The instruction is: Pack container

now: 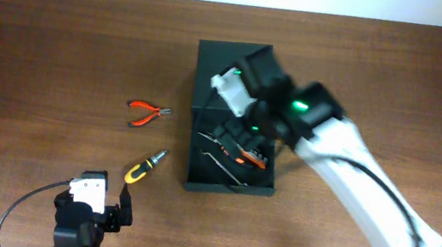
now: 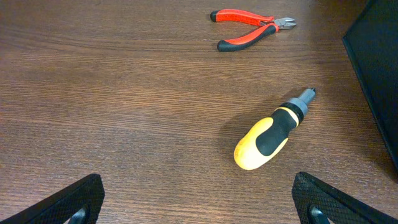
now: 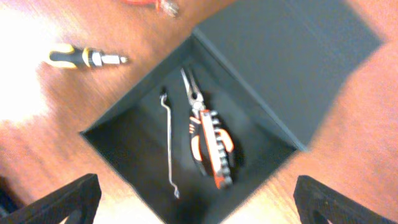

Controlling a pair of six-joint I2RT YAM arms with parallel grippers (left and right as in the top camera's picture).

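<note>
- On the table (image 1: 58,49), right of centre, the container (image 1: 229,188) sits open. Its lid (image 1: 212,62) is folded back flat on the far side.
- Inside, in the right wrist view, a folding multi-tool (image 3: 208,140) with orange-and-black handles lies along the floor, its plier nose pointing toward the box's left wall.
- Just beside it on the screwdriver's side lies a thin metal rod (image 3: 169,143) with bent ends. It runs almost parallel to the multi-tool and does not touch it.
- Above the open box the right gripper (image 3: 199,202) hangs with its fingers spread wide and nothing between them.
- Near the table's front edge, well left of the container, the left gripper (image 2: 199,202) is likewise spread apart and empty, clear of every tool.
- Between that gripper and the container lies a stubby yellow-and-black screwdriver (image 2: 270,137). Its bit end is angled toward the box and stops short of the wall.
- Farther back, a pair of red-handled cutters (image 2: 252,28) rests on the wood. It is apart from the screwdriver and to the left of the container, with its jaws pointing toward the box.
</note>
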